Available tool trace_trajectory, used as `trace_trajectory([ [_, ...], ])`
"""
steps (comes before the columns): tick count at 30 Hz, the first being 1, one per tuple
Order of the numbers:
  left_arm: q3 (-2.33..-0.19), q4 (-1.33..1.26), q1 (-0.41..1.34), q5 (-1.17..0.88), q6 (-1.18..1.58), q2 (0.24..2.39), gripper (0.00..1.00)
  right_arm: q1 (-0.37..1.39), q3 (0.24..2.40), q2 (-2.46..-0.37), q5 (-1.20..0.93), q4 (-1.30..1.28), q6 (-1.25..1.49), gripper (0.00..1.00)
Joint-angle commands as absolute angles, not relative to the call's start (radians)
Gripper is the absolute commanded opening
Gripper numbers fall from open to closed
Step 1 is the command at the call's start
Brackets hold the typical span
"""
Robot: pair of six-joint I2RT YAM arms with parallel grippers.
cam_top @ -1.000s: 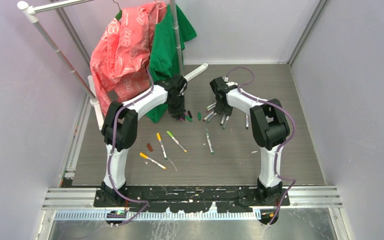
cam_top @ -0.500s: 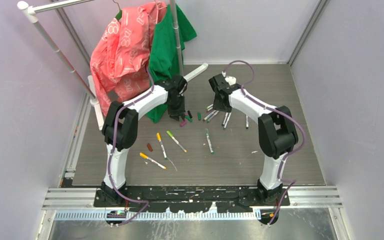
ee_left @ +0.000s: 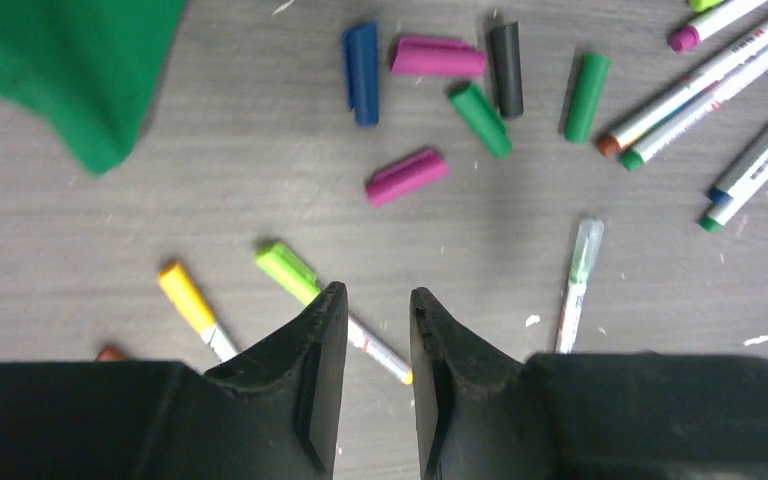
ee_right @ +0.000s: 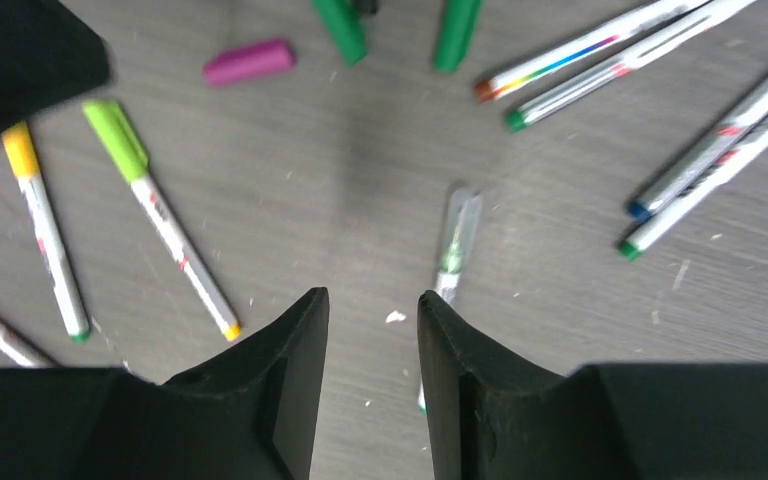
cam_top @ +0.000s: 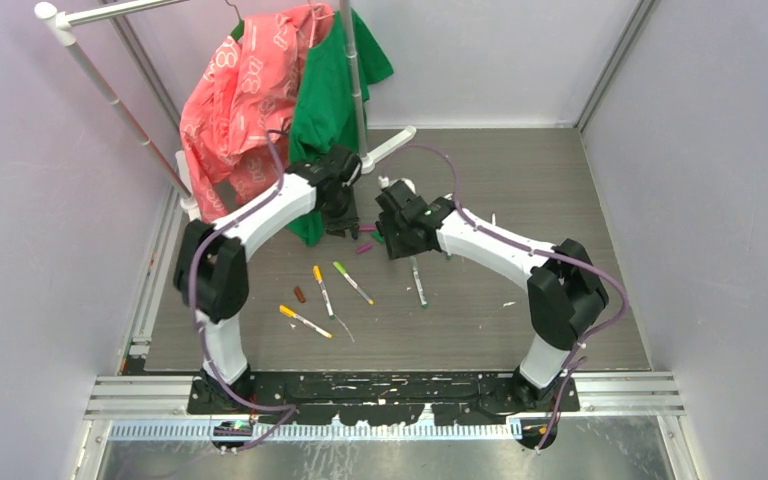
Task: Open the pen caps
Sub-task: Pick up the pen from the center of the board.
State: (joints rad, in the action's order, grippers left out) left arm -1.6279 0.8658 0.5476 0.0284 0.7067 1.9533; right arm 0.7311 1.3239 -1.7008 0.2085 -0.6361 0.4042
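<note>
While left gripper [ee_left: 378, 298], right gripper [ee_right: 371, 298] gape narrowly, empty, magenta cap [ee_left: 407, 176] lies ahead.

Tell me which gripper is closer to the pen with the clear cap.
Right. The right gripper hangs just beyond the far end of the clear-capped pen, which lines up with its fingers. The left gripper is farther off to the left, near the green shirt.

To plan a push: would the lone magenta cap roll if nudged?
Probably: the lone magenta cap looks round and lies free on the flat table. It seems small, light plastic, so a nudge may skid it.
</note>
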Motion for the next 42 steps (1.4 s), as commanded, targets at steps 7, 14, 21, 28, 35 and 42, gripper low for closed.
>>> trace_trajectory([
  [7,-1.344,0.878,0.55,0.16,0.878,1.558,0.31,0.859,1.327,-1.735,0.042,-0.608,0.324,0.44],
  [14,-1.181,0.865,0.55,0.175,0.953,1.373,0.31,0.92,1.427,-1.86,0.024,-0.628,0.306,0.44],
  [21,-1.123,0.888,0.549,0.195,0.957,1.292,0.31,0.942,1.513,-1.96,0.029,-0.641,0.293,0.44],
  [28,-1.073,0.884,0.547,0.189,0.959,1.24,0.31,0.968,1.561,-2.043,0.049,-0.667,0.273,0.44],
  [35,-1.043,0.88,0.541,0.181,0.957,1.225,0.31,0.983,1.562,-2.095,0.076,-0.679,0.263,0.4],
  [42,-1.023,0.859,0.529,0.166,0.96,1.217,0.32,0.989,1.512,-2.099,0.075,-0.708,0.273,0.01],
])
